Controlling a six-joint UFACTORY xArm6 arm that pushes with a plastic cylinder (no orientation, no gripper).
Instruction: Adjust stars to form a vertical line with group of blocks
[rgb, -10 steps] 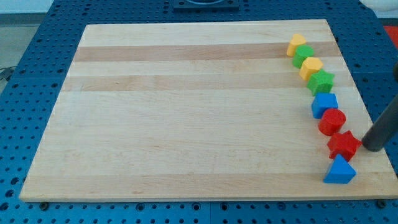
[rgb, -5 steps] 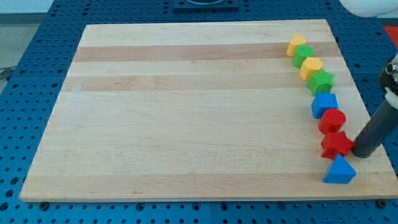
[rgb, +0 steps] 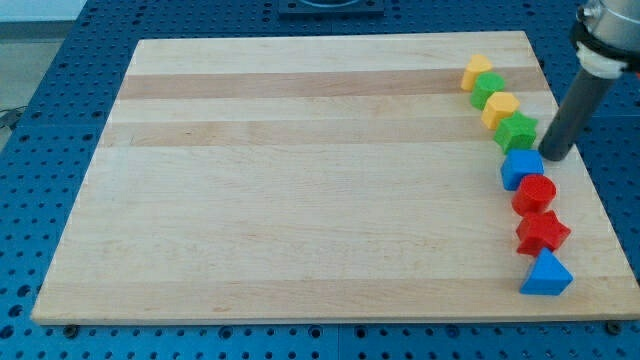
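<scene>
1. Blocks stand in one column near the view's right edge of the wooden worktop (rgb: 300, 180), running from the view's top to its bottom.
2. Green star (rgb: 517, 131) serves as landmark: up and left of it sit a yellow block (rgb: 500, 108), a green block (rgb: 488, 89) and another yellow block (rgb: 477, 72), each touching the next.
3. Below the green star come a blue block (rgb: 522, 167), a red cylinder (rgb: 534, 193), a red star (rgb: 542, 233) and a blue triangle (rgb: 546, 274).
4. The red star lies well below the green star, slightly further to the view's right.
5. The dark rod is the end effector; it has no jaws, so there is nothing to open or close, and it holds nothing. Its tip (rgb: 553, 158) rests just to the view's right of the green star, beside the blue block's upper corner; whether it touches either cannot be told.
</scene>
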